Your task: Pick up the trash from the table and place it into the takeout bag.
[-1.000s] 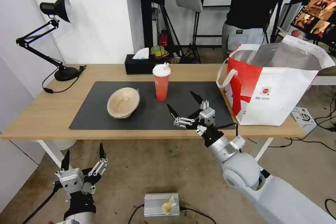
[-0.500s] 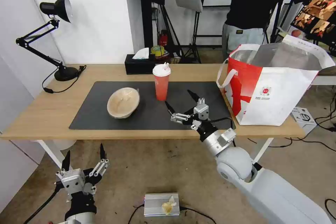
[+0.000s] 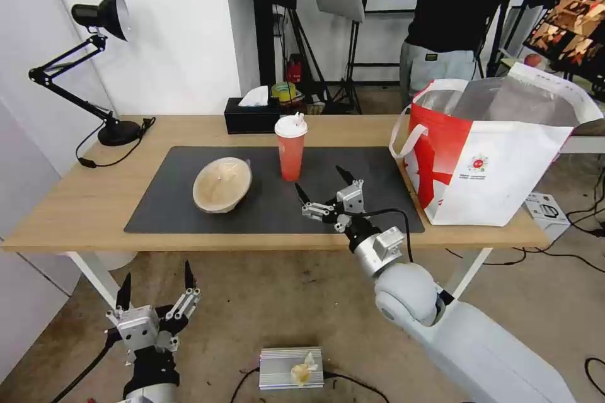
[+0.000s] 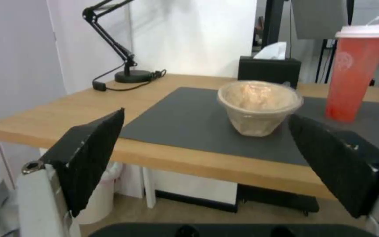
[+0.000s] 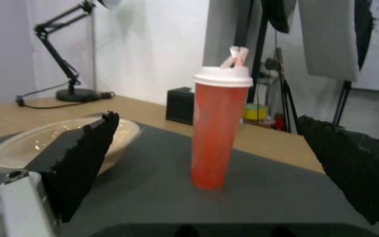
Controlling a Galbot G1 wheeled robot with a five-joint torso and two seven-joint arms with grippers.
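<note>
**Risk: tipping the cup on approach**

Left tool held in front of the counter, a little above the level of its top, jaws spread wide, holding nothing.

Right tool hovers over the dark grey mat, jaws wide, empty, aimed at the red cup with white lid. Cup stands upright just beyond the fingertips, centred between them in the right wrist view.

Likely failures:
- Tall narrow cup: one finger touching first could topple it. Contents unknown, so spill possible.
- Closing too high catches the lid, which may pop.

Beige paper bowl stands upright on the mat, left of the cup, apart from it; a knocked cup could hit it.

Takeout bag stands open at the counter's right end. Soft rim: a low carry could snag it.
</note>
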